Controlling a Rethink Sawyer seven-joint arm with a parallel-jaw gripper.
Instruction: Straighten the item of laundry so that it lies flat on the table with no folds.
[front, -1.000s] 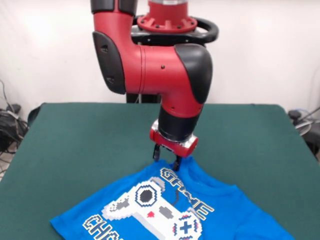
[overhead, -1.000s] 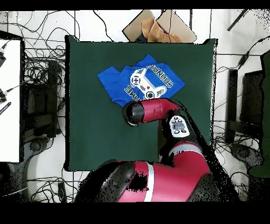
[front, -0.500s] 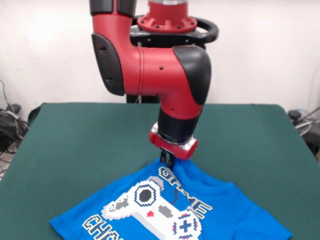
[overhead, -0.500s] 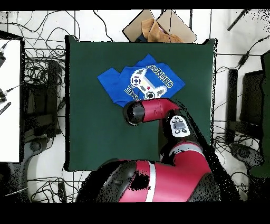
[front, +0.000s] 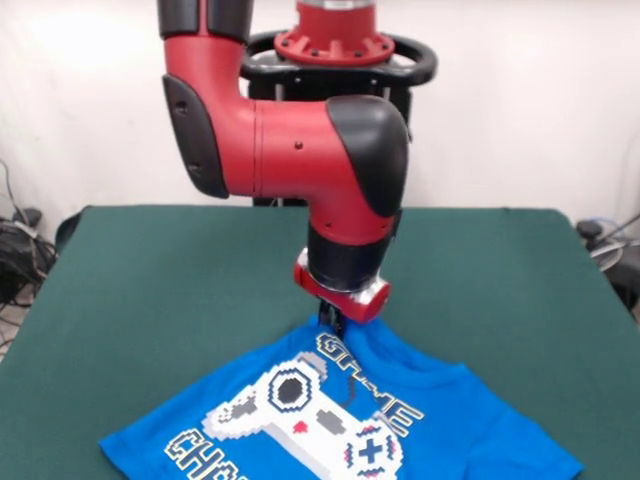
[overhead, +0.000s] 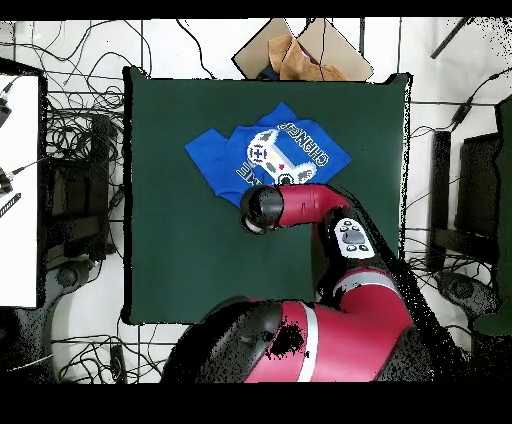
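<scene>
The gripper (front: 334, 325) pinches the T-shirt (front: 400, 420) at its far edge, bare table (front: 150, 280) all around.

Small bright blue short-sleeved T-shirt (front: 400, 420) lies on large dark green felt-covered table (front: 150, 280). Gripper fingers (front: 336, 325) pressed together, touching shirt's far edge; shirt spreads toward camera, below fingers. Bare table beyond and either side of fingers.

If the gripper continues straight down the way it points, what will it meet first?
Most likely the blue T-shirt: the gripper already sits closed at its far edge, pinching the cloth, with the green table directly beneath.
</scene>
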